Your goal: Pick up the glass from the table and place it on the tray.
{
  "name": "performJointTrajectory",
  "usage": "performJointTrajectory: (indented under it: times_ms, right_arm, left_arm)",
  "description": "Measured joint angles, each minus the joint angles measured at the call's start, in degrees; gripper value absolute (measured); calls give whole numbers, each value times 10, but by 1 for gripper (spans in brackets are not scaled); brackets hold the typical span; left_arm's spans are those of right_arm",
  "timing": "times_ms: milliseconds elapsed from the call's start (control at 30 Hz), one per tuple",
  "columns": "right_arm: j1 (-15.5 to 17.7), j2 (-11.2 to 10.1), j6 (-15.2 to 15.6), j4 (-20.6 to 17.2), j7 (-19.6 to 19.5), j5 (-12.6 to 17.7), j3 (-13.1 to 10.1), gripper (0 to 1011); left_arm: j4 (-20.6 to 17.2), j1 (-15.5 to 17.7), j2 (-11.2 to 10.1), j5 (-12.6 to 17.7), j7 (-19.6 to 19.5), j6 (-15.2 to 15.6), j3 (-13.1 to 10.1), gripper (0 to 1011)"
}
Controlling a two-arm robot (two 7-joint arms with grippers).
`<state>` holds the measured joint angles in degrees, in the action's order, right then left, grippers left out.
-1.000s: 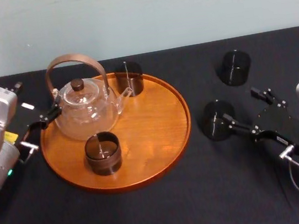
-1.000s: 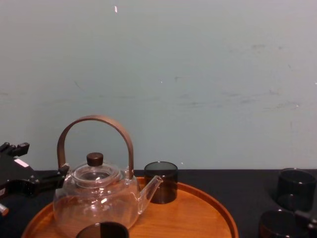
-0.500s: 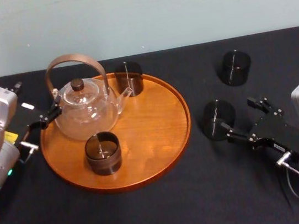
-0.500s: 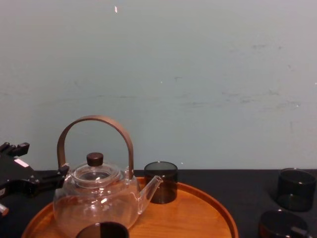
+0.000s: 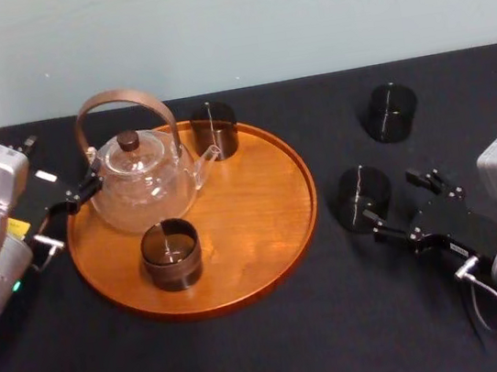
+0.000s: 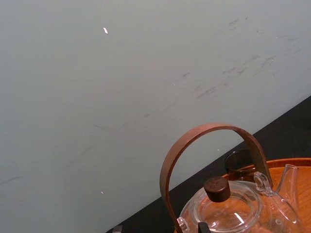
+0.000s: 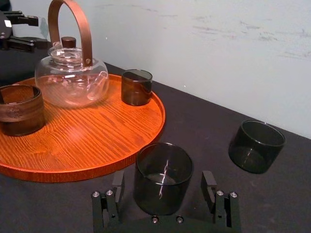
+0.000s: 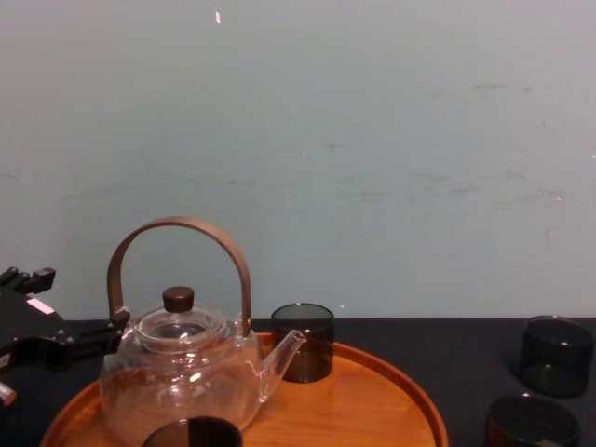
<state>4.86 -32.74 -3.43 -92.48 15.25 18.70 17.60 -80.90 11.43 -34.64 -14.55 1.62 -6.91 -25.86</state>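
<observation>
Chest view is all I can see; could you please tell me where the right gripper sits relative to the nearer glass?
Observer: The right gripper is open, a finger on each side of the nearer glass, gaps both sides.
Operator: Thank you. Is there room on the tray?
Observer: Yes, the tray is bare wood on its near right side.
Operator: And the left gripper?
Observer: The left gripper is parked over the tray's left rim, by the teapot.
</observation>
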Motion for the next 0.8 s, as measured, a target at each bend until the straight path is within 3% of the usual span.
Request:
performJointTrajectory:
  times_ms: [800]
  right_arm:
    - [-37,42,15,52,35,-21,-9,1002]
  left_arm:
    - [0,0,0,0,0,0,0,1010]
